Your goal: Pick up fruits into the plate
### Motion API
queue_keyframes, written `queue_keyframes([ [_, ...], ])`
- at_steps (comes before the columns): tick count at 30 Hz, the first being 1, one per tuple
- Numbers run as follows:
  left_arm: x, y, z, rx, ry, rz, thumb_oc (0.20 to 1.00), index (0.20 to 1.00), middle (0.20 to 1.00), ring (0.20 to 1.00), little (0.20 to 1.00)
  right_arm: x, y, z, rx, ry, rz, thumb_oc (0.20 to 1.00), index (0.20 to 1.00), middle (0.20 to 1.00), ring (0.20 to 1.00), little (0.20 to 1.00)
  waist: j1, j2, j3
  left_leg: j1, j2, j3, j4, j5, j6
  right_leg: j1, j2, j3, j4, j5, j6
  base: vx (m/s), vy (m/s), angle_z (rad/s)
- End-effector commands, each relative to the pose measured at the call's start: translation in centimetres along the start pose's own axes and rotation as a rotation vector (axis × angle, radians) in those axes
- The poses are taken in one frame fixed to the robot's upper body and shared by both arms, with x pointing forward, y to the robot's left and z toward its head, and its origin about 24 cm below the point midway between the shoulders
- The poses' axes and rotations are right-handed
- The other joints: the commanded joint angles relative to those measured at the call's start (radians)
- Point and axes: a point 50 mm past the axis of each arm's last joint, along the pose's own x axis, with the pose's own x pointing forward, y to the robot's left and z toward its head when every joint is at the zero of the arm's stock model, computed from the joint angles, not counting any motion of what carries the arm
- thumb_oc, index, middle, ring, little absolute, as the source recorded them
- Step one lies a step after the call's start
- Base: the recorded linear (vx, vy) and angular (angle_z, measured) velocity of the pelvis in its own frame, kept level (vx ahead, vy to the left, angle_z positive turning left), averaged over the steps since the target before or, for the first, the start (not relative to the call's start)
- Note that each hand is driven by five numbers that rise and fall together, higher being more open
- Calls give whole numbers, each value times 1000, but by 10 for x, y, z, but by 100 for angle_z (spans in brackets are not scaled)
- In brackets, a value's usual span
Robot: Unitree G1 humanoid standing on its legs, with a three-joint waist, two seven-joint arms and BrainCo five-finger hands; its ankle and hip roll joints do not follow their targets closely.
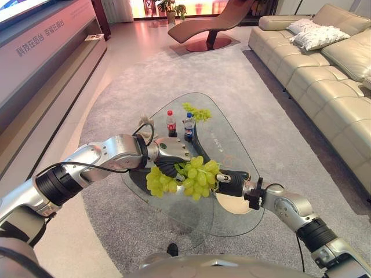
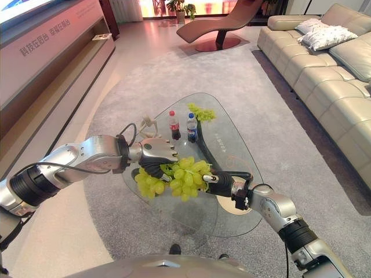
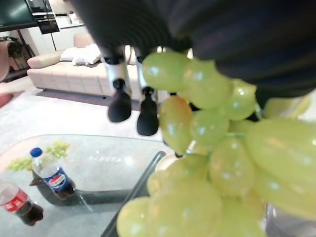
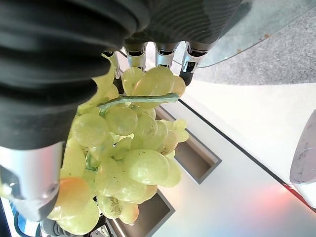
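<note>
Grapes [image 1: 191,176], big green bunch, held by left hand above near part of glass table [image 1: 232,145]. Left hand [image 1: 171,152] curled on top; right hand [image 1: 232,180] fingers open at stem side. Risk: uneven release, bunch drops, misses plate [image 1: 232,204] near right.

Big green grape bunch [image 1: 185,178] aloft above glass table [image 1: 232,145]; smaller bunch [image 1: 197,112] at far edge.
</note>
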Motion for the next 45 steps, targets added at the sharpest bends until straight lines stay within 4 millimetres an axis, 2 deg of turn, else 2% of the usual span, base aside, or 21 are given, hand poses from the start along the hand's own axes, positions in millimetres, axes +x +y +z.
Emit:
queue_keyframes([
  [1, -4, 37, -8, 36, 6, 147, 200, 200, 200, 200, 200, 17, 24, 27, -119, -27, 180, 1000, 1000, 1000, 1000, 1000, 20, -20, -8, 109, 10, 97, 25, -202, -15, 34, -23, -20, 12, -85, 57, 0, 0, 0],
  [8, -2, 36, -6, 33, -7, 143, 200, 200, 200, 200, 200, 21, 28, 27, -123, -13, 197, 1000, 1000, 1000, 1000, 1000, 19, -21, -9, 107, 7, 95, 25, -202, -13, 32, -20, -14, 13, -86, 55, 0, 0, 0],
  [9, -2, 36, -6, 33, -9, 144, 200, 200, 200, 200, 200, 22, 28, 27, -125, -16, 195, 529, 529, 529, 529, 529, 19, -21, -8, 108, 7, 96, 25, -202, -13, 32, -20, -13, 13, -86, 55, 0, 0, 0],
  [10, -1, 36, -6, 35, -11, 144, 200, 200, 200, 200, 200, 22, 28, 28, -121, -19, 198, 200, 200, 200, 200, 200, 19, -21, -8, 108, 8, 96, 25, -202, -13, 33, -20, -13, 13, -86, 55, 0, 0, 0],
  [37, -4, 26, -14, -25, 51, 142, 200, 200, 200, 200, 200, 20, 30, 23, -61, -55, 215, 200, 200, 200, 200, 200, 21, -18, -7, 115, 8, 94, 26, -205, -13, 38, -19, -11, 13, -87, 56, 0, 0, 0],
  [38, -4, 24, -15, -41, 61, 143, 235, 235, 235, 235, 235, 19, 30, 22, -55, -62, 216, 200, 200, 200, 200, 200, 21, -18, -6, 116, 8, 95, 26, -205, -12, 38, -19, -11, 14, -88, 56, 0, 0, 0],
  [39, -4, 24, -16, -49, 65, 144, 322, 322, 322, 322, 322, 19, 30, 22, -51, -67, 215, 200, 200, 200, 200, 200, 21, -18, -6, 116, 8, 95, 26, -205, -12, 38, -19, -11, 14, -88, 56, 0, 0, 0],
  [40, -5, 22, -18, -64, 76, 144, 564, 564, 564, 564, 564, 19, 29, 22, -43, -75, 214, 200, 200, 200, 200, 200, 21, -18, -6, 116, 8, 95, 26, -205, -12, 38, -18, -10, 14, -88, 56, 0, 0, 0],
  [41, -5, 20, -19, -84, 88, 146, 1000, 1000, 1000, 1000, 1000, 19, 29, 21, -35, -86, 212, 200, 200, 200, 200, 200, 21, -18, -6, 116, 8, 95, 26, -204, -12, 38, -18, -10, 14, -87, 56, 0, 0, 0],
  [45, -7, 10, -26, -164, 135, 157, 1000, 1000, 1000, 1000, 1000, 16, 27, 18, -7, -128, 200, 200, 200, 200, 200, 200, 21, -17, -4, 116, 9, 96, 26, -204, -11, 38, -18, -10, 14, -87, 56, 0, 0, 0],
])
